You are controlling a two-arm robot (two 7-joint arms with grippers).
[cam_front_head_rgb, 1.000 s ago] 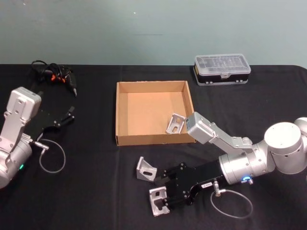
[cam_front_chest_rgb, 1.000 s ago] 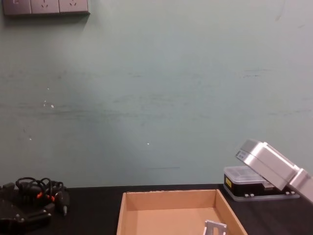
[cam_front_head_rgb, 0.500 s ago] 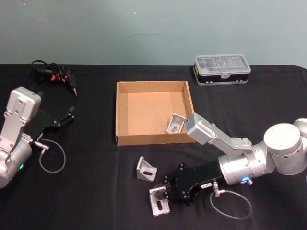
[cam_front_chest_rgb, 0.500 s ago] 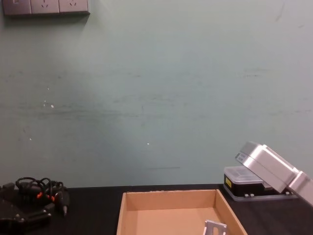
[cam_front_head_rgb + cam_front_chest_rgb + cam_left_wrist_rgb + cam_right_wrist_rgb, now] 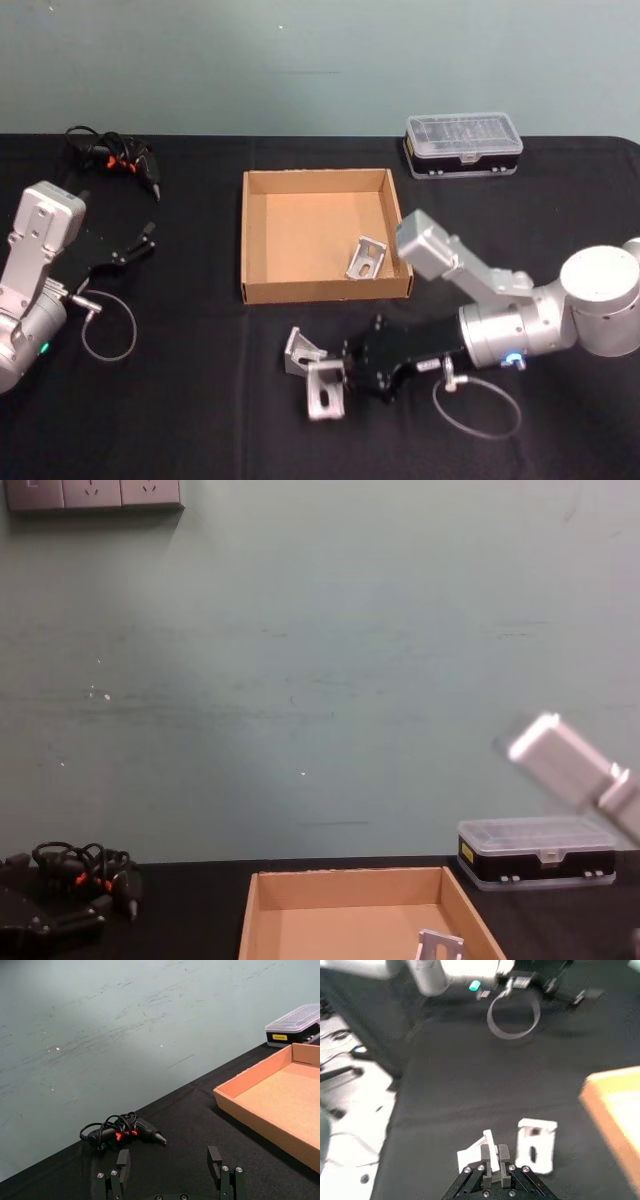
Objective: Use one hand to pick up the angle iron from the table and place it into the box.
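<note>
The right hand (image 5: 345, 380) is low in the middle of the frame, below the box (image 5: 254, 240). Its black fingers are pinched tight on an angle iron (image 5: 323, 390), which stands upright. A second angle iron (image 5: 300, 350) lies on the table (image 5: 200, 420) just beside it, up and to the left. A third angle iron (image 5: 366, 258) rests inside the box, near its lower right corner. The left hand (image 5: 135, 246) is at the far left, fingers spread wide, holding nothing.

Robot lab or workshop: black-draped counter (image 5: 200, 400) against a scuffed green wall (image 5: 300, 680), wall sockets (image 5: 92, 493), clear-lidded parts case (image 5: 463, 143) far right.
</note>
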